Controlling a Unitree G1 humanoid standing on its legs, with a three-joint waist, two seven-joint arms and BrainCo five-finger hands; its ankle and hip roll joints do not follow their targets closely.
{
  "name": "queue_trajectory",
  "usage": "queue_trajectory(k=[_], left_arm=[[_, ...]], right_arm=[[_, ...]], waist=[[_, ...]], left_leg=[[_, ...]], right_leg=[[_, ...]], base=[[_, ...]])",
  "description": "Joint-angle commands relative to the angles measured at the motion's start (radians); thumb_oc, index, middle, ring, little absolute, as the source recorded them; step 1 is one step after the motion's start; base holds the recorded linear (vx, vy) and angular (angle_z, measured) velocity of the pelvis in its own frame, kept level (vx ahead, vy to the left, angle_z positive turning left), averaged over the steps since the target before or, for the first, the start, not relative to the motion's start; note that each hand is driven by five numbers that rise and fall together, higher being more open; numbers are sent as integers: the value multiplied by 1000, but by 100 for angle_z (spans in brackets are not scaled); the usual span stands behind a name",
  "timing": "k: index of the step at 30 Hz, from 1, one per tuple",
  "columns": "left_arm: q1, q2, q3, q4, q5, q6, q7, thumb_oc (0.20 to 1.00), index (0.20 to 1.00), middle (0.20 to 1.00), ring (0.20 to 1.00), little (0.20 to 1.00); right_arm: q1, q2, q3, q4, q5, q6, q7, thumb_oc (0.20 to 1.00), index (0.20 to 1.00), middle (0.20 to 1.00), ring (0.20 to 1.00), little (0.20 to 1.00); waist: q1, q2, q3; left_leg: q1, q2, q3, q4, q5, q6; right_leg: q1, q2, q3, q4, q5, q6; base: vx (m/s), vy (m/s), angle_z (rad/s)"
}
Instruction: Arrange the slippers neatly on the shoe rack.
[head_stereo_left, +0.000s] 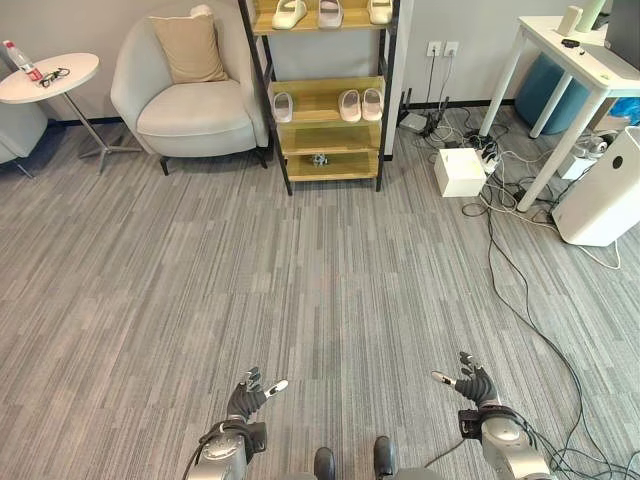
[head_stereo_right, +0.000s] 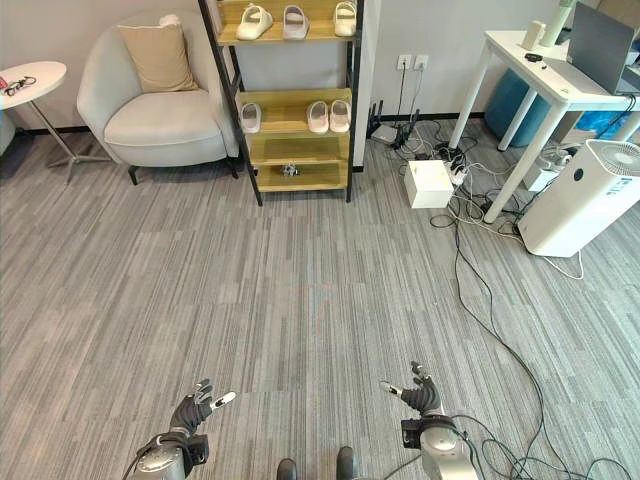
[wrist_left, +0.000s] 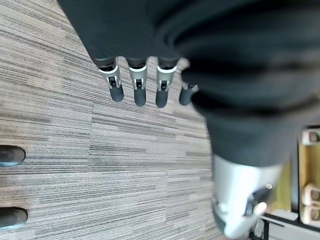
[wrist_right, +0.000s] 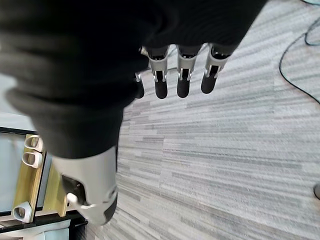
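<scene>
Both the left hand and right hand hung spread and empty while the slippers already sat on the far shoe rack, so trailing floor cables on the right risked snagging any approach.

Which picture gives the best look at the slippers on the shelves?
The right eye view: both rows of slippers on the shoe rack are uncut. The left eye view crops the top row; the wrist views catch just a few slippers at the edge.

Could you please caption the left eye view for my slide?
Both open robot hands, left robot hand and right robot hand, high over carpet, far from the shoe rack holding slippers.
</scene>
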Motion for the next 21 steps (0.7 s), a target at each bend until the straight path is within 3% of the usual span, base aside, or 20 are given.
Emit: queue_trajectory(k=[1,21], left_arm=[[-27,20,2,-42,-19,-28,3,1000,1000,1000,1000,1000],[-21,20,30,-28,-42,-23,-2,1000,1000,1000,1000,1000]], right_arm=[[-19,-8,-10,-46,10,-28,0,1000,1000,1000,1000,1000],[-6,-1,-9,-57,45,-34,17,1000,1000,1000,1000,1000]], waist=[[-6,-34,-14],[-20,-33,-16]], left_leg=[[-1,48,-18,-8,-75,-39],[22,58,-5,-8,-85,-46]], right_leg=[[55,-87,22,-4,-155,108],[71,-81,18,-4,-165,104]], base=[[0,0,0],[7,-2,0]])
